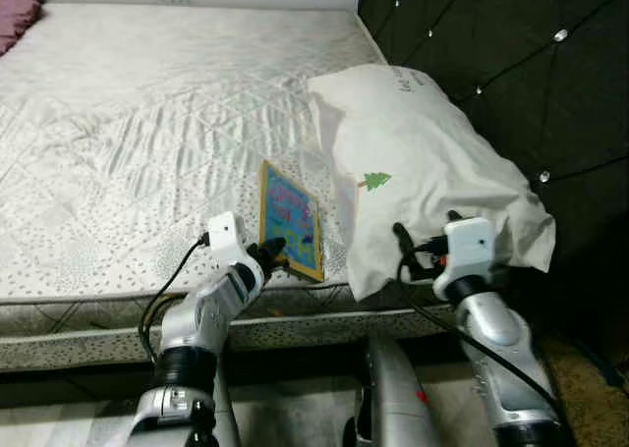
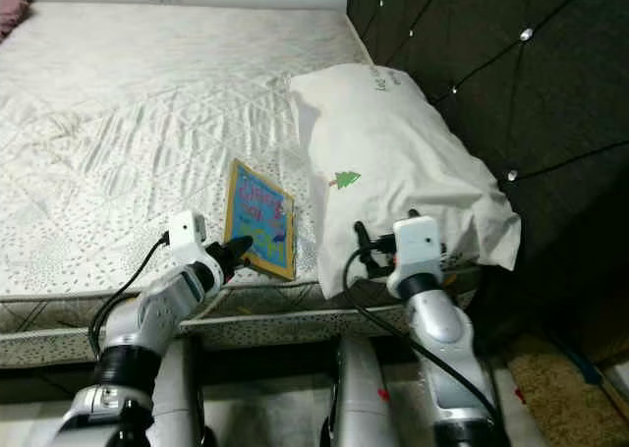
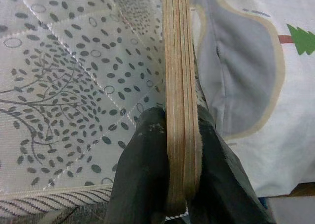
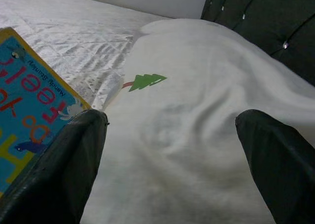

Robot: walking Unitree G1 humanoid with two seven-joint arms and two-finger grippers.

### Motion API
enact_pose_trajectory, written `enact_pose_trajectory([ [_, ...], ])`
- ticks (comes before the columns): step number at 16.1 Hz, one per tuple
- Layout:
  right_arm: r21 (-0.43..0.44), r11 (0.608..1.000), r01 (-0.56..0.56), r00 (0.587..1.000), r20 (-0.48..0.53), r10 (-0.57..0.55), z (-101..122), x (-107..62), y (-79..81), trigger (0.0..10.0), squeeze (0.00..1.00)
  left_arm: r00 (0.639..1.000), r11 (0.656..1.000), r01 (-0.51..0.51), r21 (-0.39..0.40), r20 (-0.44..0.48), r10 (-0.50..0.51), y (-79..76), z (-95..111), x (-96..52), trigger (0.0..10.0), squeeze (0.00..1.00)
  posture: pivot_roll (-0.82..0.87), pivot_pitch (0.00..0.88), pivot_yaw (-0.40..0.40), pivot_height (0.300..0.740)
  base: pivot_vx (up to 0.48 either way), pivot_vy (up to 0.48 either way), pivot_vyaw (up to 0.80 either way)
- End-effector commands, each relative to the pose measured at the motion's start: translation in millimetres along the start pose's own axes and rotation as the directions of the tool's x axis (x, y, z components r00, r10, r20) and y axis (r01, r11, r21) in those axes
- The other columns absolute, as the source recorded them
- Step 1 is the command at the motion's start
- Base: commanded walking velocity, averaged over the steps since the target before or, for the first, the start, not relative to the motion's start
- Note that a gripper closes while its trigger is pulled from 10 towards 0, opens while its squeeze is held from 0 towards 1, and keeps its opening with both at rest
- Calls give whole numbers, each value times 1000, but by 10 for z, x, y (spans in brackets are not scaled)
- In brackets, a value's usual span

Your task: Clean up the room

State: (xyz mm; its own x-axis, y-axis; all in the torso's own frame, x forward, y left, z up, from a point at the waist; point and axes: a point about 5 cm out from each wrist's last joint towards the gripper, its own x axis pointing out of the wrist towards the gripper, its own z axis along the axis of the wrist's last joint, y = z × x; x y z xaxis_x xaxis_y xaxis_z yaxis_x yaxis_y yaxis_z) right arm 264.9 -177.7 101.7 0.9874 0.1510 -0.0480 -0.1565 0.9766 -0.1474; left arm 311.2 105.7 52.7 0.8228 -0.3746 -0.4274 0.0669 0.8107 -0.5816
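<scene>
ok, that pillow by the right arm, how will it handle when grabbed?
The pillow looks puffy and creased, so probably soft and floppy; it would likely sag around a pinch. It seems light for its bulk. The right end effector is open wide against it, and the smooth fabric may slip unless a thick fold is gathered.

Quilted bed (image 1: 147,152), dark tufted headboard (image 1: 511,64)

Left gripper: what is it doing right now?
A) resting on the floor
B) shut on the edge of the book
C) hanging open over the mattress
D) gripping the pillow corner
B: in the left wrist view the left gripper has its fingers pressed on both sides of the book edge, beside the pillow.
</scene>
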Motion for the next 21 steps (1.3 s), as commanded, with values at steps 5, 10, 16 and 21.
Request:
enact_pose_trajectory([
  [5,-23,998,53,999,9,-53,116,-38,-143,10000,0,995,991,-44,-127,-95,32,202,-68,154,10000,0,-139,0,-50,536,0,0,0],
  [10,-42,998,55,998,19,-54,172,-60,-152,10000,0,997,981,-2,-192,-75,-13,108,74,236,10000,0,-207,0,-50,536,0,0,0],
  [16,-118,990,72,997,48,-66,409,-254,-306,10000,0,996,988,19,-152,-88,-32,-18,125,300,10000,0,-331,7,-72,536,0,0,0],
  [21,-142,989,48,999,10,-47,409,-323,-313,10000,0,992,991,40,-128,-114,-55,-155,35,347,10000,0,-343,18,-97,536,0,0,0],
])
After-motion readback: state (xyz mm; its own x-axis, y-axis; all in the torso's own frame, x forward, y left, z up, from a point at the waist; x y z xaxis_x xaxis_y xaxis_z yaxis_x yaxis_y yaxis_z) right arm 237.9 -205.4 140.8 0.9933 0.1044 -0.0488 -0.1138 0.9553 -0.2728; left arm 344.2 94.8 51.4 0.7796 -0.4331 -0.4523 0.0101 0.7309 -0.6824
